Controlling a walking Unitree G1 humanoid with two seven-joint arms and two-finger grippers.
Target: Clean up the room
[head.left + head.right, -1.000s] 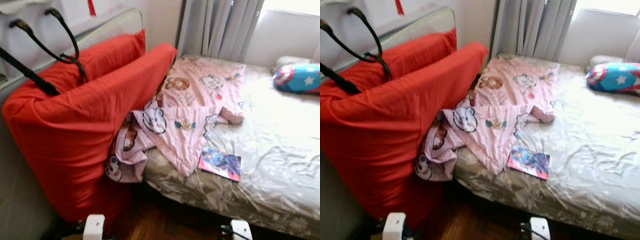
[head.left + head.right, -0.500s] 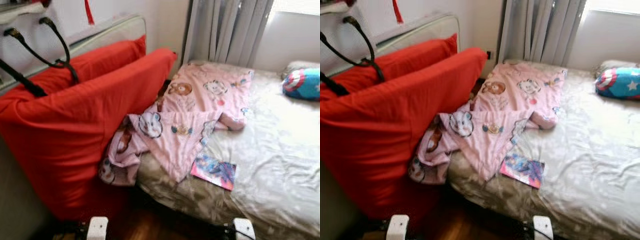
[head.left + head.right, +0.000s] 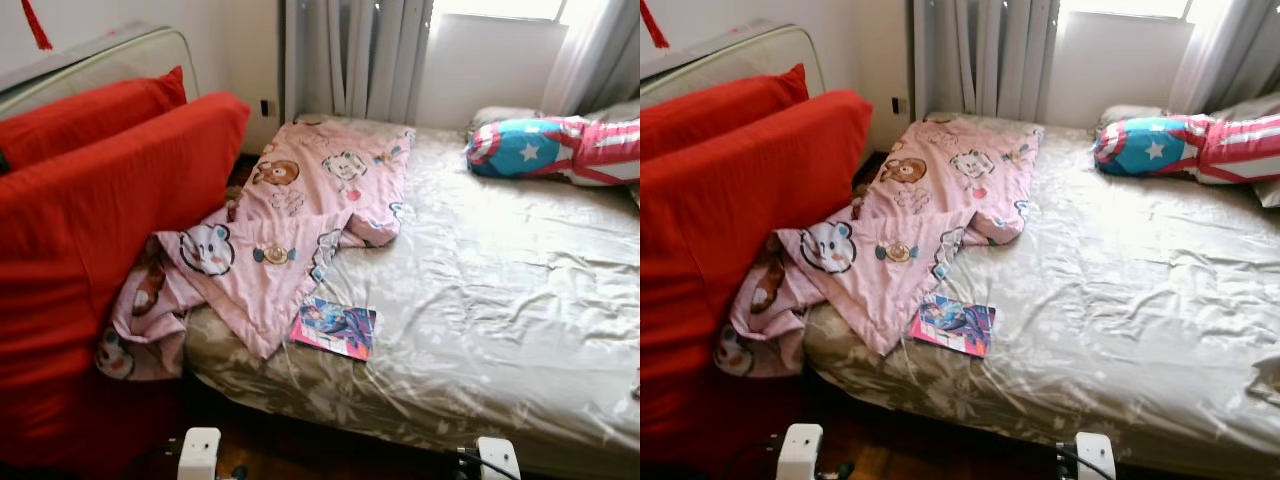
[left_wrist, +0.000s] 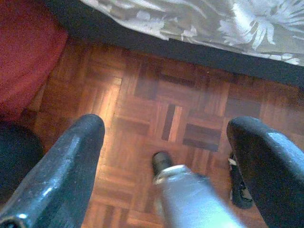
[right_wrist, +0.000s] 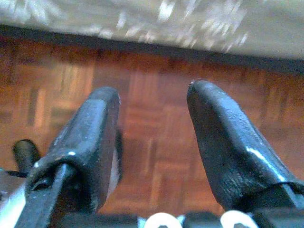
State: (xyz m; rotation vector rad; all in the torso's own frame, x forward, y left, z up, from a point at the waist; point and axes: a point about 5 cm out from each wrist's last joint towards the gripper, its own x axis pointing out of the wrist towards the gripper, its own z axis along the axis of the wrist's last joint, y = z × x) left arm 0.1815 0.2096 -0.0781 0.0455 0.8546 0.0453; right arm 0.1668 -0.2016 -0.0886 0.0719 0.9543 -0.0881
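- Nearest: both arms hang low at the bed's foot. Left claw (image 4: 166, 142) spread wide, empty, over parquet floor (image 4: 156, 109). Right claw (image 5: 152, 137) also parted, empty, over the same floor.
- Next out: comic book (image 3: 334, 328) flat on the bed (image 3: 500, 300), near its front edge. It lies up and ahead of both claws, between them, somewhat toward the left one; I judge the left arm nearer.
- Book's long axis runs roughly along the bed edge, slightly skewed.
- Pink blanket (image 3: 290, 220) just beside the book, its corner touching or overlapping; it trails off against the red cushion (image 3: 100, 230).
- Far: star-patterned pillow (image 3: 555, 150) by the curtains (image 3: 350, 55).
- Wrist views give floor and bed skirt; head views give the bedtop.
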